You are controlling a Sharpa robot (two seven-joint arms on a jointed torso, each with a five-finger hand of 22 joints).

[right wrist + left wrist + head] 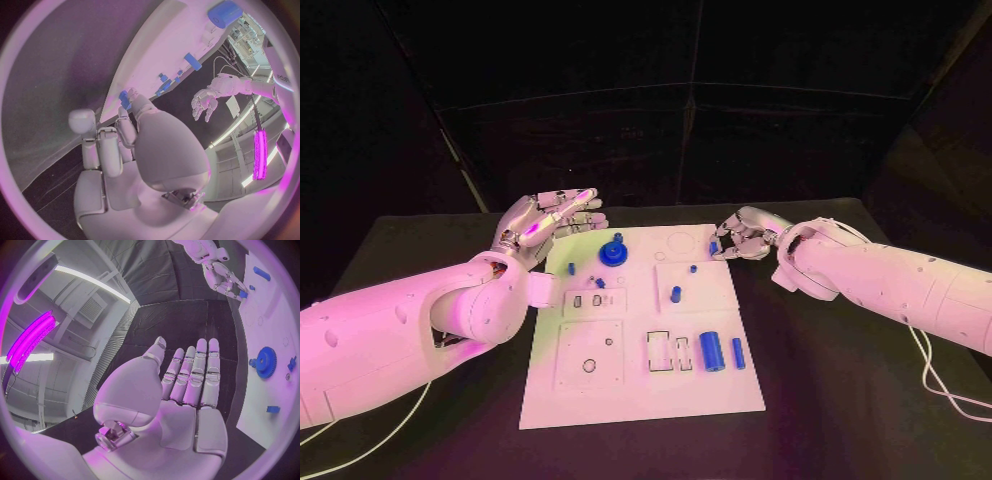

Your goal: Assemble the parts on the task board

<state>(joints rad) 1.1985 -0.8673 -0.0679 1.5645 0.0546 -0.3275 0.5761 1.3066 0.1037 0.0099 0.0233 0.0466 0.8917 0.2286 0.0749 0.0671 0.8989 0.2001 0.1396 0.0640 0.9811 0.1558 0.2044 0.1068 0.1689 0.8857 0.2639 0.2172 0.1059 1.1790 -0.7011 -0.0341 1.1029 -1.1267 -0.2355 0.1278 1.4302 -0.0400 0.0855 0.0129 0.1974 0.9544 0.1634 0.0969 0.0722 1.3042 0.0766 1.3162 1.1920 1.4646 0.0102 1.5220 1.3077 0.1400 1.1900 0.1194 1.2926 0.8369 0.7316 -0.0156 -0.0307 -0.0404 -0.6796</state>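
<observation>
**Op A:** How far along am I? On the white board (640, 345) the gear (615, 252) sits at the far end, apparently seated on its post. A small peg (675, 294) stands mid-board, and the fat cylinder (711, 350) and thin pin (738, 353) lie loose on the near right beside the empty rectangular slots (669, 351). My judgement: early going, most of it left.

**Op B:** And your hands?

**Op A:** Left hand (548, 222) is released, palm sideways, fingers straight and spread, hanging off the board's far left corner over the desk (848, 380), holding nothing. The left wrist view confirms a bare palm. Right hand (744, 236) is at the far right edge, fingers curled on a small blue piece (125, 99); in the right wrist view I see it pinched at the fingertips, close to the board edge.

**Op B:** Which way does that piece point?

**Op A:** It's short and I can't read its long axis with confidence. The cylinder and pin are clearer: both lie flat, long axes running near-to-far, side by side and parallel, close but apart.

**Op B:** What's outstanding?

**Op A:** By my reckoning, the held piece, then cylinder and pin.
</observation>
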